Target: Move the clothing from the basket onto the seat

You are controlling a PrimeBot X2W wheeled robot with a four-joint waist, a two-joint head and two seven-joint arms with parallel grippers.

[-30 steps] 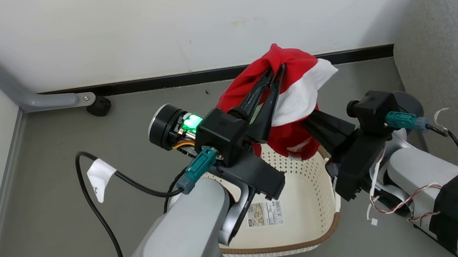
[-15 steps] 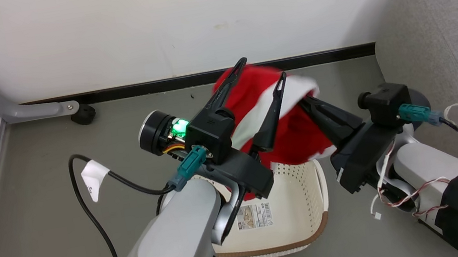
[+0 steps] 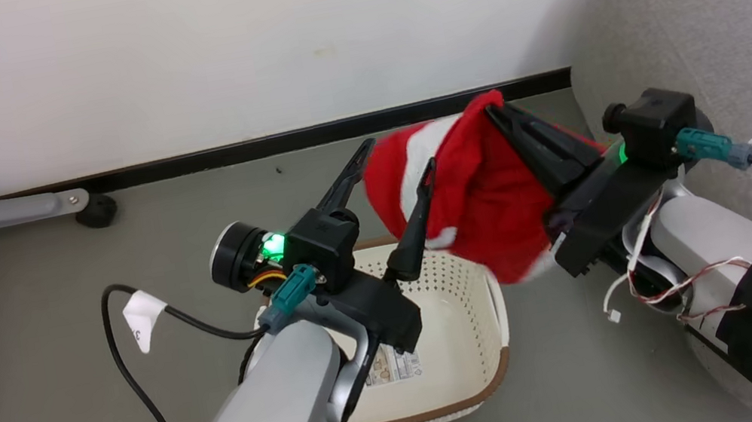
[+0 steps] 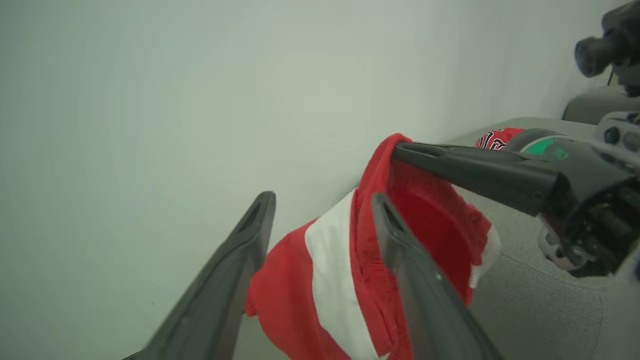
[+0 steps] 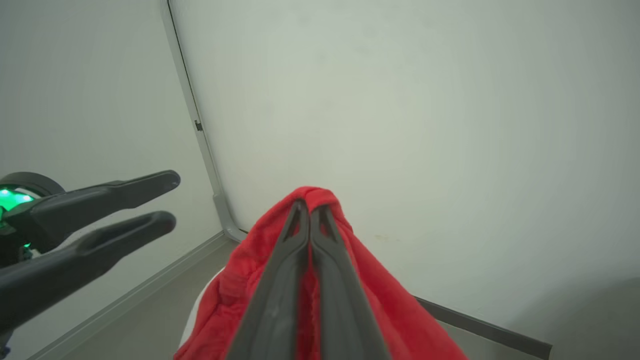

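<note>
Centrally, soft red fleecy clothing with a white band (image 3: 489, 223), dangling over the right edge of the cream perforated plastic basket with brown woven-look rim (image 3: 460, 327), pinched at its top fold in the tightly closed right gripper (image 3: 493, 109). Beside it, left gripper (image 3: 399, 154) spread wide, gripping nothing. Upper right, rounded light-grey fabric seat (image 3: 694, 12); behind, black skirting (image 3: 221, 154).

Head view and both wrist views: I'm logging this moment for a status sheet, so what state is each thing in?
left gripper: open, gripping nothing.
right gripper: shut on the clothing's top fold.
clothing: red-and-white piece hanging in the air, out of the basket, not yet on the seat.
basket: upright on the floor, label showing on its bottom.
seat: a lettered red piece appears to lie on it.
</note>
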